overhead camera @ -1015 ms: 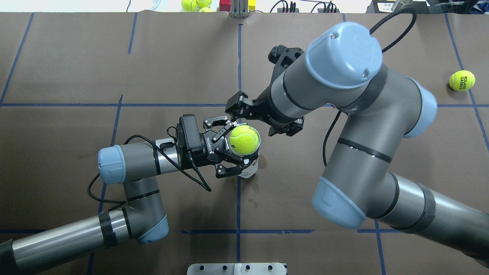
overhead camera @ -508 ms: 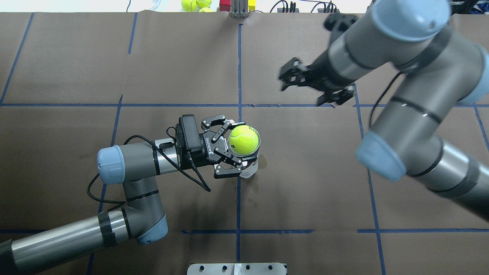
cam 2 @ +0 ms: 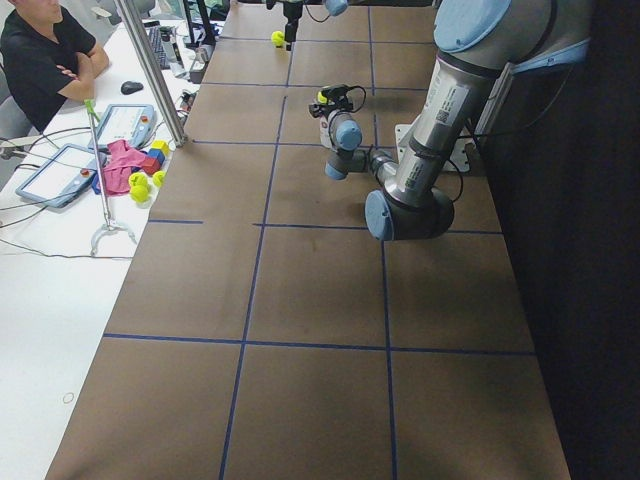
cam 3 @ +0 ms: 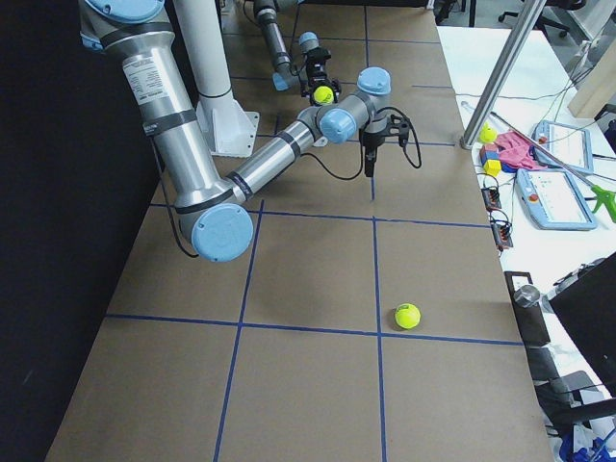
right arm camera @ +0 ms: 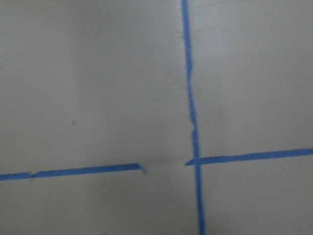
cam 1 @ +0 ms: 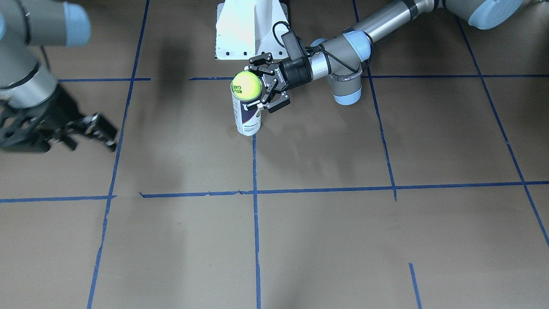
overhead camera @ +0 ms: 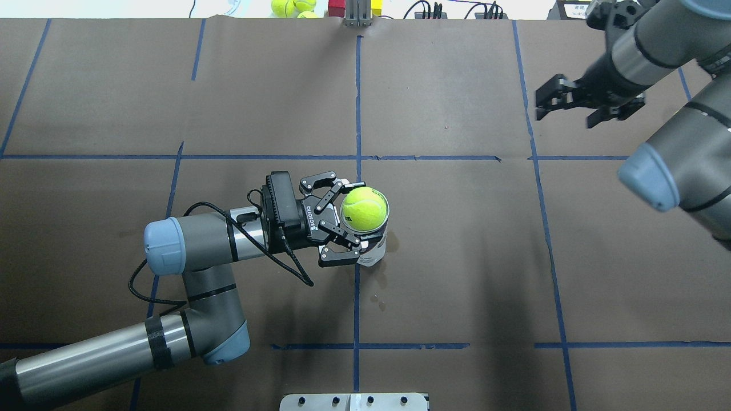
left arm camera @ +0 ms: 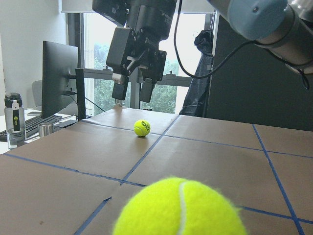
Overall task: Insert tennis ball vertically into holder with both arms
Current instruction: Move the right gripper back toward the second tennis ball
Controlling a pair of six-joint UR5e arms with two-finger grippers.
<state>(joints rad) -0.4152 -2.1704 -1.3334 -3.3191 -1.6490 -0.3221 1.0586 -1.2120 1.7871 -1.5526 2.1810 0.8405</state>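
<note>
The tennis ball (overhead camera: 364, 209) sits in the mouth of the holder (cam 1: 248, 118), with most of it above the rim (cam 1: 246, 85). The holder is a can with a navy-and-white label, standing upright on the table. My left gripper (overhead camera: 353, 222) reaches in level from the left. Its jaws are spread on either side of the can, and a gap shows at the far finger. The left wrist view shows the ball (left arm camera: 181, 208) at its bottom edge. My right gripper (overhead camera: 551, 101) is open and empty, high at the far right, well away from the can (left arm camera: 132, 88).
A second tennis ball (cam 3: 407, 315) (left arm camera: 142, 128) lies on the table at the right, beyond the right gripper. Spare balls (overhead camera: 291, 7) lie past the far edge. The white pedestal base (cam 1: 253, 30) stands at the near edge. Blue tape lines (right arm camera: 190, 98) cross the brown table cover.
The right arm has drawn back from over the can, to the far right, with nothing in its gripper. The ball stays on the can. The left gripper's near finger has edged slightly outward.
</note>
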